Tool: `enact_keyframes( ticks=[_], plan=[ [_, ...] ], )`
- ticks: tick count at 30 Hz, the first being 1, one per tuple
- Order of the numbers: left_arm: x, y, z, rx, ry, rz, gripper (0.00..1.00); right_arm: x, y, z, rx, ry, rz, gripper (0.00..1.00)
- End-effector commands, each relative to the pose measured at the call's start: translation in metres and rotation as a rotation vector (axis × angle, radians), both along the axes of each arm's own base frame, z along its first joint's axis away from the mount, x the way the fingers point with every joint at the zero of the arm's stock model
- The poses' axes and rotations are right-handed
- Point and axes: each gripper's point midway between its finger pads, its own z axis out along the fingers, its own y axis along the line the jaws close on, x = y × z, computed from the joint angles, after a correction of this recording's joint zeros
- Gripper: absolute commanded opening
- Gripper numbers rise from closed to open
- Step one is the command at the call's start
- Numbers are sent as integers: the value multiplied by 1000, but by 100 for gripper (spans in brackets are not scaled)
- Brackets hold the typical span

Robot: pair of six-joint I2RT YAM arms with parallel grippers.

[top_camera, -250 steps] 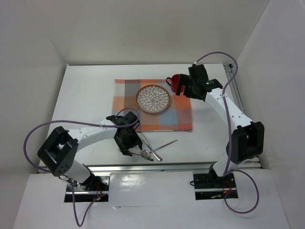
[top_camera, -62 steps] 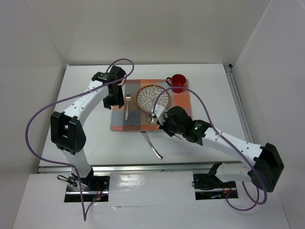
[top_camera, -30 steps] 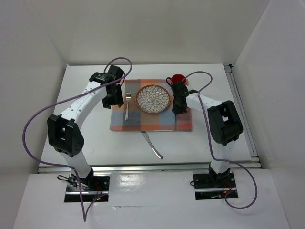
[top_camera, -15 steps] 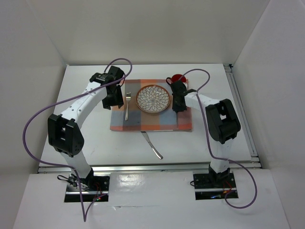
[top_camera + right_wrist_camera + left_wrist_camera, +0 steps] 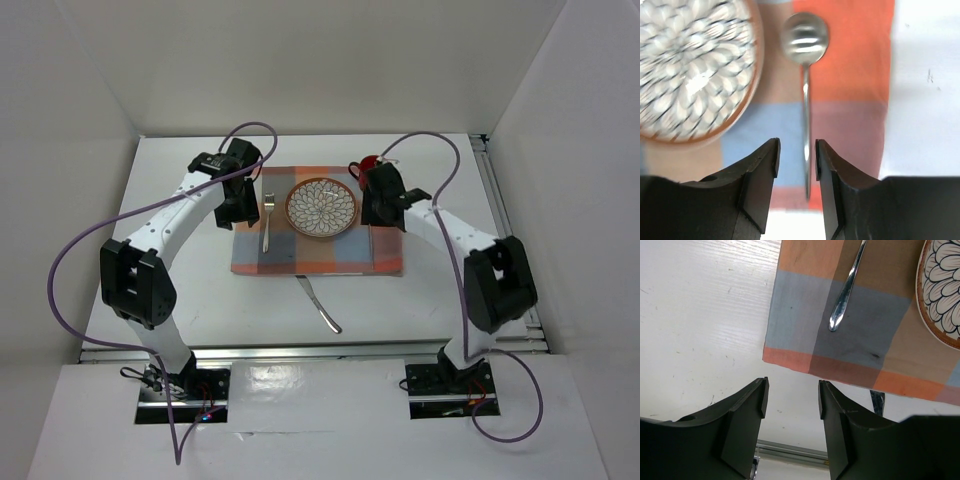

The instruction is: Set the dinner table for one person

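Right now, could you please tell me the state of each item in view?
Plate: upright, empty.
Fork: flat on mat, left of plate.
Spoon: flat on mat, right of plate.
Knife: flat on table, off mat.
Red cup: upright, partly hidden.
Left gripper: jaws open, empty.
Right gripper: jaws open, empty.

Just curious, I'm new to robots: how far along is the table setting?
Done: plate, fork and spoon lie on the mat, red cup at its corner. In hand: nothing; left gripper and right gripper open. Left: the knife, on the table off the mat.
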Motion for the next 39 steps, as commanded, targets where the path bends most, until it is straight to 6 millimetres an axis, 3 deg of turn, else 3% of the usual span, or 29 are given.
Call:
enact_keyframes(
  ticks=[1,2,3,4,5,7,8,9,11,16,18,23,28,31,36,39],
  plan=[
    [-1,1,19,-17,-55,23,61,-41,30,21,10,-36,165,59],
    [-1,1,19,-17,-55,23,61,-50,45,29,34,-50,212,59],
    [2,2,23,-13,-68,26,61,-68,54,19,31,-22,269,65],
    [0,3,22,-10,-60,26,61,-92,80,22,42,-21,372,74],
    [2,2,26,-14,-71,26,61,-106,88,15,30,2,412,76],
    [3,7,30,10,-81,36,61,-131,107,12,30,32,485,76],
    [2,7,32,6,-81,46,61,-152,116,-3,-24,77,541,76],
    [3,12,36,13,-94,60,61,-157,126,-1,-24,80,550,76],
    [2,12,40,1,-109,78,61,-175,141,-19,-56,130,601,74],
    [1,15,49,1,-145,94,62,-184,162,-46,-80,168,651,69],
    [0,20,48,9,-135,94,62,-185,162,-61,-109,188,653,66],
    [-1,20,50,9,-135,94,62,-183,162,-73,-153,189,655,58],
    [-2,20,47,13,-126,94,62,-199,156,-92,-201,233,691,46],
    [-2,20,47,13,-126,94,62,-212,165,-97,-161,258,783,31],
    [-2,20,47,13,-126,94,62,-229,169,-103,-122,304,901,28],
    [-1,20,51,6,-143,95,62,-232,170,-97,-126,284,950,14]
  ],
)
